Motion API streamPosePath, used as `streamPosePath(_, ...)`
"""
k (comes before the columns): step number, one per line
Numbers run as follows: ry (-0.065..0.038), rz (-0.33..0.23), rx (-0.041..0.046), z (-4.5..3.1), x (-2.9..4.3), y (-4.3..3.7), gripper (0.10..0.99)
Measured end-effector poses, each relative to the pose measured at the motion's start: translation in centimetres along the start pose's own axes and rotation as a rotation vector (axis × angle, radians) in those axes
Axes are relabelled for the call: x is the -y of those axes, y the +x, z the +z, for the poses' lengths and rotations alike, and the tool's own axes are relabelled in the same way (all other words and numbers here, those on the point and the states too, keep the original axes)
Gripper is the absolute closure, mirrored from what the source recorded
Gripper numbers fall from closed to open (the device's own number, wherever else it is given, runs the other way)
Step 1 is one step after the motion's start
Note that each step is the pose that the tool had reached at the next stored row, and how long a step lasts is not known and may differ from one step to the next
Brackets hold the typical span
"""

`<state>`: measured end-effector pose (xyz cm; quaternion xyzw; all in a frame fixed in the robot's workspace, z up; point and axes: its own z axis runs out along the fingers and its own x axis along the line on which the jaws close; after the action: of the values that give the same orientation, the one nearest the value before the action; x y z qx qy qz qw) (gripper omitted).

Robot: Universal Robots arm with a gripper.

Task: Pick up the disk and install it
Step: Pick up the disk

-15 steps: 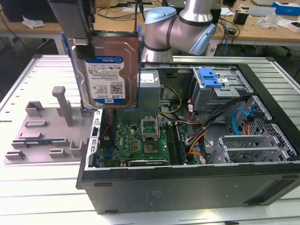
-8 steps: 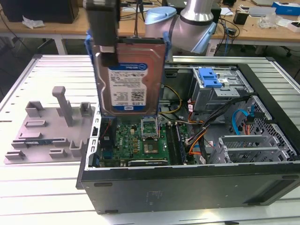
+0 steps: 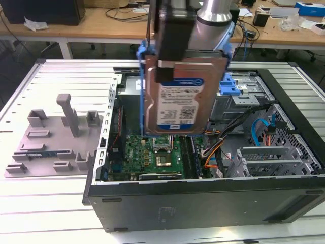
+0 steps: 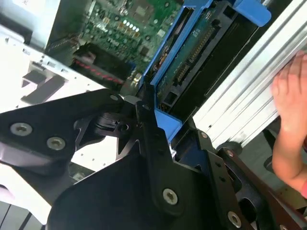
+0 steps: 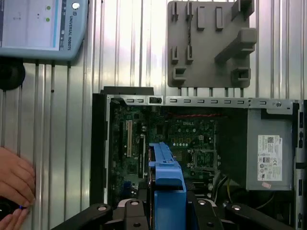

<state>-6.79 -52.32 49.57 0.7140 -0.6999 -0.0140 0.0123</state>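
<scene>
The gripper (image 5: 168,211) is clamped on the disk (image 3: 177,101), its fingers (image 5: 136,211) pressing the blue bracket from both sides at one end, so the disk hangs upright in the air over the open case (image 3: 203,195), above the motherboard (image 3: 162,157) and touching nothing below. Judging from this, the main risk is the grip itself: the hold is on smooth plastic near one end, with most of the weight hanging under it, so a jolt or a tilt could let the disk swing or slip and fall onto the board. A descent off line could also snag the orange cables (image 3: 218,150) or knock the bracket against the cage (image 3: 249,96) by the blue latch (image 3: 231,84), jamming it askew. A person's hand (image 5: 14,184) rests on the table beside the case, close enough to be in the way of a wide sweep. The disk is a flat silver slab with a white-and-blue label facing the exterior view, framed by bright blue plastic rails; its connector edge shows in the second wrist view.
</scene>
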Motion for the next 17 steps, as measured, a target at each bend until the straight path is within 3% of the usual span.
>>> streamPosePath(9, 0.000, 0.000, 0.0000, -0.21, 5.47, 1.49, 0.718)
streamPosePath(17, 0.000, 0.000, 0.0000, -0.22, 5.70, 1.50, 0.718)
